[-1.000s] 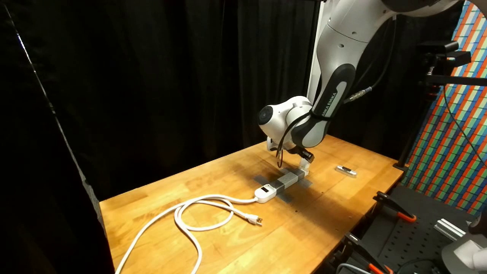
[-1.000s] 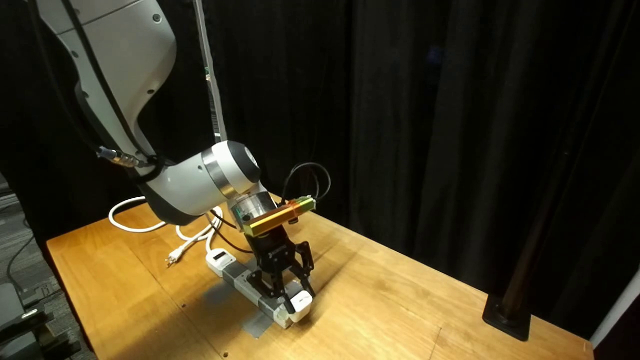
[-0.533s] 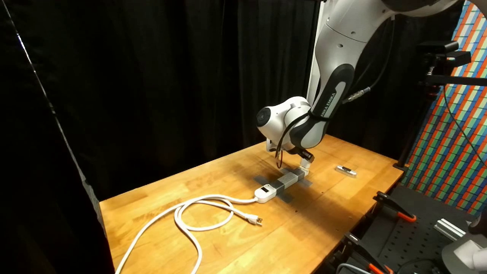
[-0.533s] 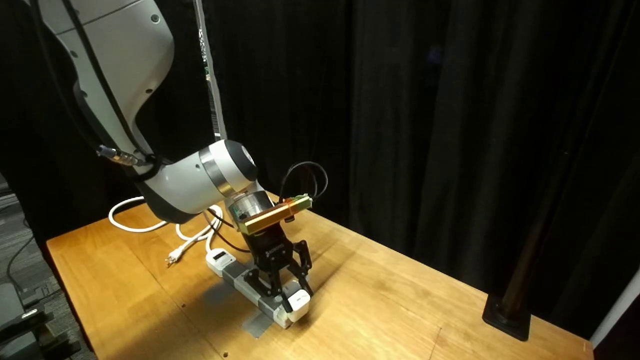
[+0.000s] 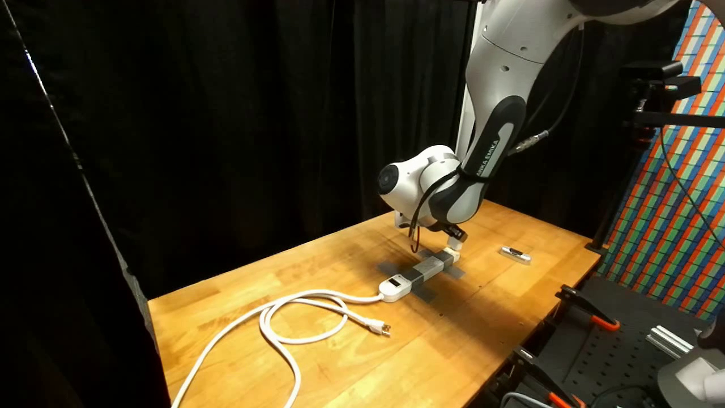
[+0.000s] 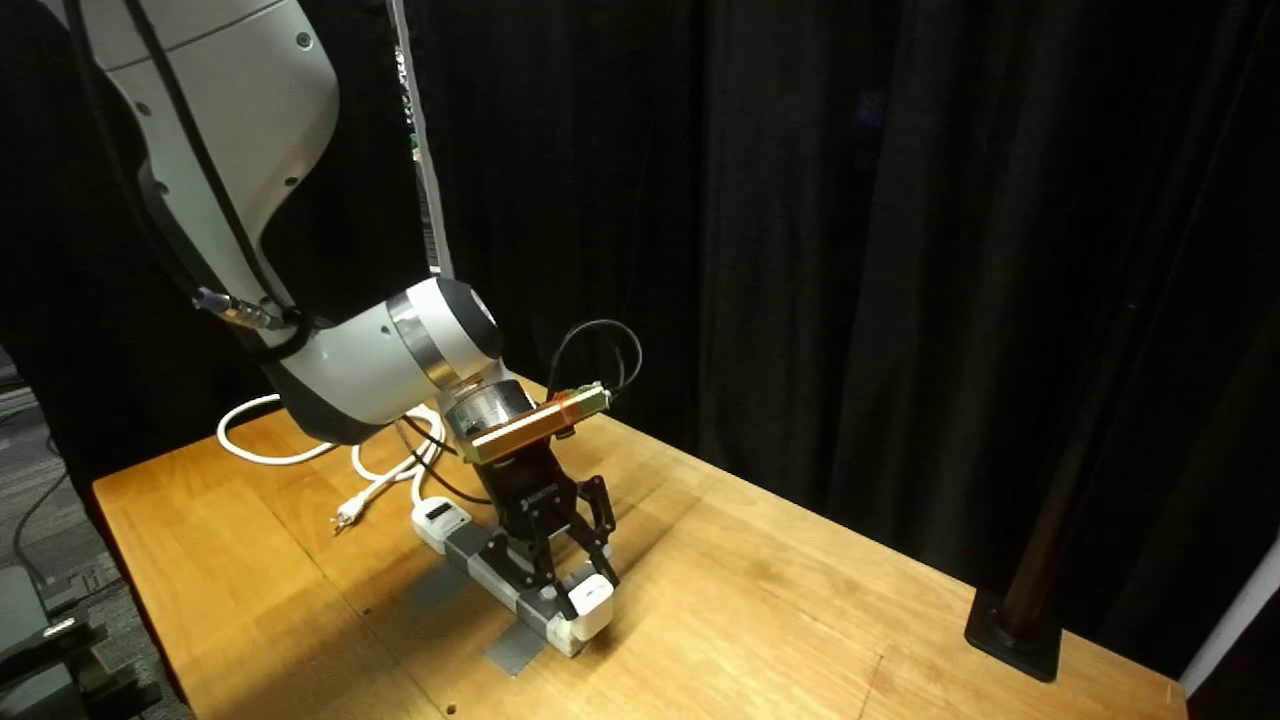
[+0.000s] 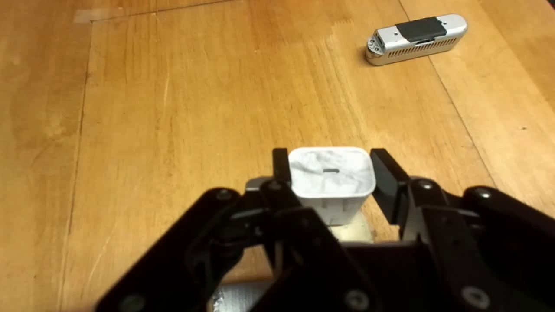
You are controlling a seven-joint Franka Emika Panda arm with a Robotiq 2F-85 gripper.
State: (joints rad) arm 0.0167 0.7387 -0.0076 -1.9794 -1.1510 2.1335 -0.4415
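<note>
Charger (image 7: 333,186) in tool (image 7: 331,170), well inside table edges (image 6: 795,515)

From opposite ends, well back, both exterior views overlook the same honey-coloured wooden table (image 5: 408,362), facing black cloth curtains (image 6: 850,250); the wrist view peers closely past the black two-fingered gripper (image 7: 331,173).

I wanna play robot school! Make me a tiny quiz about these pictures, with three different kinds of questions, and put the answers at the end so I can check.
1. Pick one: what colour is the block that the gripper holds?
A: black
B: white
C: orange

2. True or false: the pronged plug lies on the table.

3. Fill the gap: grey ____ is stuck across the power strip.

Key
1. B
2. True
3. tape
</note>
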